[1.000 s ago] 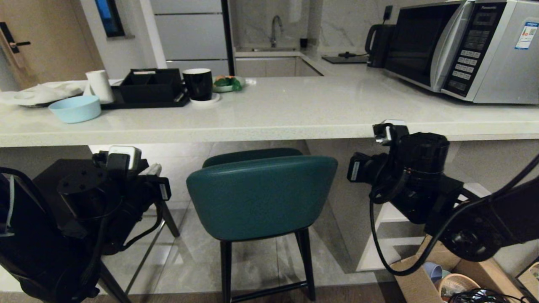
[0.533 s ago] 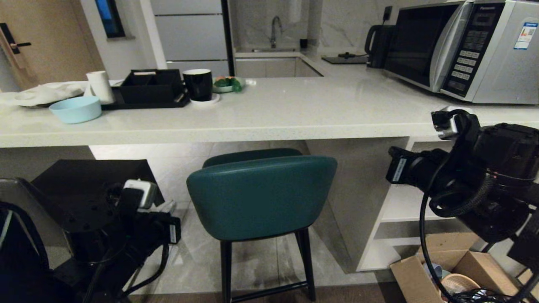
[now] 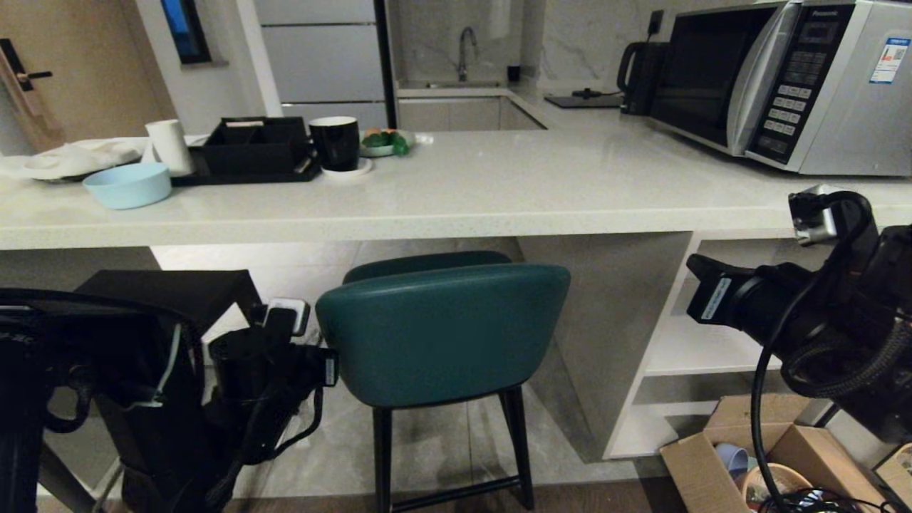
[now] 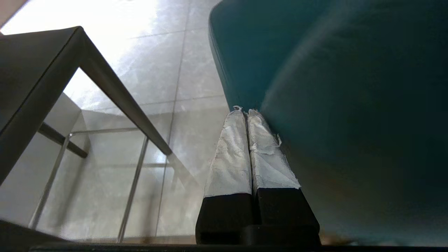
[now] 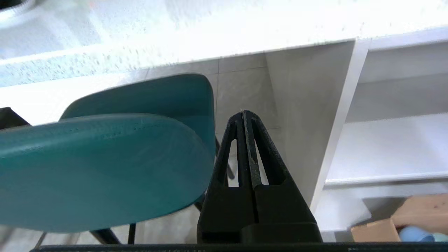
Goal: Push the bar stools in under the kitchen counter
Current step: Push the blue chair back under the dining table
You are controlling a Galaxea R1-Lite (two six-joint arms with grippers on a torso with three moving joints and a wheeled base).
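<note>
Our table [image 3: 456, 192], the long off-white kitchen counter, spans the head view's middle band; the teal stool [image 3: 442, 331] stands at centre frame, seat partly beneath the slab, backrest on our side of its edge; the dark grey stool [image 3: 171, 292] sits lower left, largely behind our left arm, how far under we cannot tell. Our left tool [image 4: 247, 115], fingers pressed together and holding nothing, lies against or just beside the teal backrest's left edge; we cannot tell which. Our right tool [image 5: 243, 117], also closed and empty, hangs at right frame, apart from the stool's right side, before the white shelving [image 3: 684, 349]. We judge we are lining up a push on the teal stool; next, the left tool alone should push the backrest's left side and turn the stool straighter.
</note>
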